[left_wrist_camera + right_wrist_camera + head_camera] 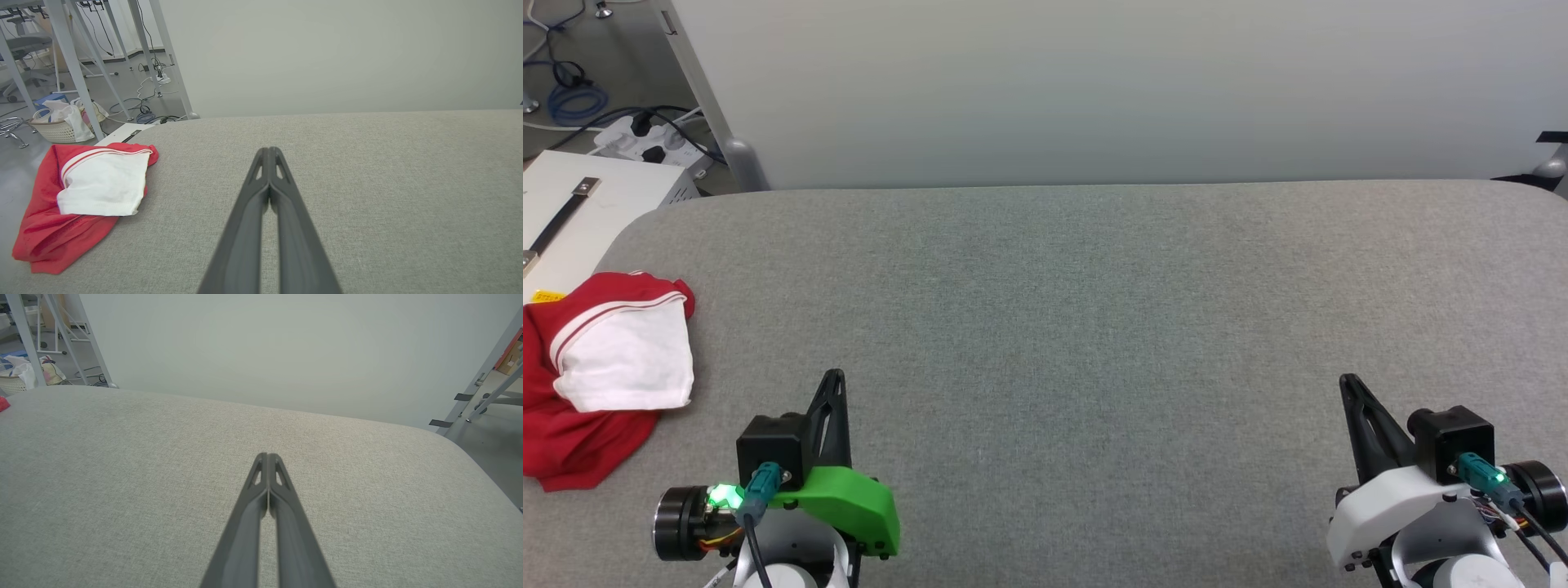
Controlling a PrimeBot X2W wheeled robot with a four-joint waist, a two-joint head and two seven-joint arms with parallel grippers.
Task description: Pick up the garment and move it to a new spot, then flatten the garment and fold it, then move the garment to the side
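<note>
The garment (600,384), red with a white sleeve and red-and-white trim, lies crumpled at the far left edge of the grey padded table (1094,327). In the left wrist view the garment (81,200) lies to the left of my fingers, its white sleeve on top. A red sliver of the garment (3,403) peeks in at the right wrist view's left edge. My left gripper (833,377) is shut and empty, right of the garment and apart from it. My right gripper (1347,380) is shut and empty near the table's front right. Each wrist view has its fingertips pressed together: left gripper (269,150), right gripper (267,455).
A pale wall panel (1094,90) rises behind the table. At the left stand a white box (596,204), a power strip with cables (645,139) on the floor, metal frame legs (69,61) and a basket (61,126) of bags.
</note>
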